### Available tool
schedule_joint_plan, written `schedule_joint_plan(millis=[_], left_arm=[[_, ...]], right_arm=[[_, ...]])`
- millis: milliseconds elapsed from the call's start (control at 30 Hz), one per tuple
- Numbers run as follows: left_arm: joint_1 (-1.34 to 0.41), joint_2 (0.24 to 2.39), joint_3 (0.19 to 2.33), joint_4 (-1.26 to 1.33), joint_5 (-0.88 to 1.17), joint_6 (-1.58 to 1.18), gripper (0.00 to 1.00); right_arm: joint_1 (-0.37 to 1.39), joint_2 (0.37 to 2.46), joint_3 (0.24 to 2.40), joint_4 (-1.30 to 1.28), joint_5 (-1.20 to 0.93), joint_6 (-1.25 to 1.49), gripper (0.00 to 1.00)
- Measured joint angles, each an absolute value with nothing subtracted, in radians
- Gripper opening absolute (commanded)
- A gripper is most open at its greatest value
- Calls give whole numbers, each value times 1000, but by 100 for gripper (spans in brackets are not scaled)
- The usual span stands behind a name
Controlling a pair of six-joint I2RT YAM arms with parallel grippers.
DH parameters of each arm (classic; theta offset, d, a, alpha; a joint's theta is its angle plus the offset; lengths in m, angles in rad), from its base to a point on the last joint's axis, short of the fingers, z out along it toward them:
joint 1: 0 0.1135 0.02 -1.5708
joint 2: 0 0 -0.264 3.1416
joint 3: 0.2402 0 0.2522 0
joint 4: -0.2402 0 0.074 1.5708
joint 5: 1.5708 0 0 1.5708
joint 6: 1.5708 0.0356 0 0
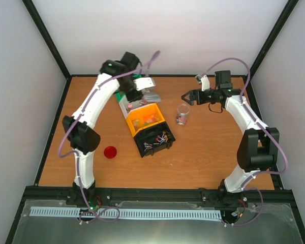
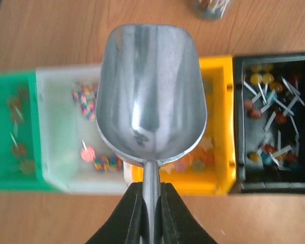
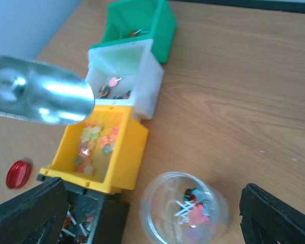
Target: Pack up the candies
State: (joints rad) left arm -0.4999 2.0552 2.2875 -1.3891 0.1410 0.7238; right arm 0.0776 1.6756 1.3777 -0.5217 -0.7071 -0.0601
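Note:
Candies lie in four bins set in a row: green (image 2: pixel 10 127), white (image 2: pixel 61 132), yellow (image 2: pixel 221 127) and black (image 2: pixel 274 178). Star-shaped candies (image 3: pixel 94 145) fill the yellow bin, and stick candies (image 2: pixel 272 122) lie in the black one. My left gripper (image 2: pixel 151 208) is shut on the handle of an empty metal scoop (image 2: pixel 151 96), which hangs over the white and yellow bins. A clear jar (image 3: pixel 185 211) holding a few candies (image 3: pixel 195 208) stands on the table to the right of the bins. My right gripper (image 3: pixel 153 203) is open, with its fingers (image 3: pixel 25 213) well apart high above the table near the jar and not touching it.
A round red lid (image 1: pixel 110 152) lies on the table left of the black bin. The wooden table (image 1: pixel 208 152) is edged by a black frame and white walls. The jar (image 1: pixel 182 114) stands just right of the yellow bin (image 1: pixel 145 119).

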Motion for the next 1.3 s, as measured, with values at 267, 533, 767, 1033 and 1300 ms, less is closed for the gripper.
schedule_joint_plan(millis=[267,533,767,1033,1300], left_arm=[[-314,1955,2126,-1538,205,647,1],[-276,1955,2033,-1611,184,605,1],[-287,1988,2037,-1616,184,563,1],[-346,2011,1964,-1518,160,480,1],[-388,2013,1910,-1423,108,458,1]], right_arm=[[225,1676,1370,-544,-695,-135,87],[352,1675,1314,-582,-642,-232,85],[400,1675,1294,-611,-604,-296,83],[427,1686,1287,-611,-575,-347,80],[449,1715,1259,-616,-552,-368,77]])
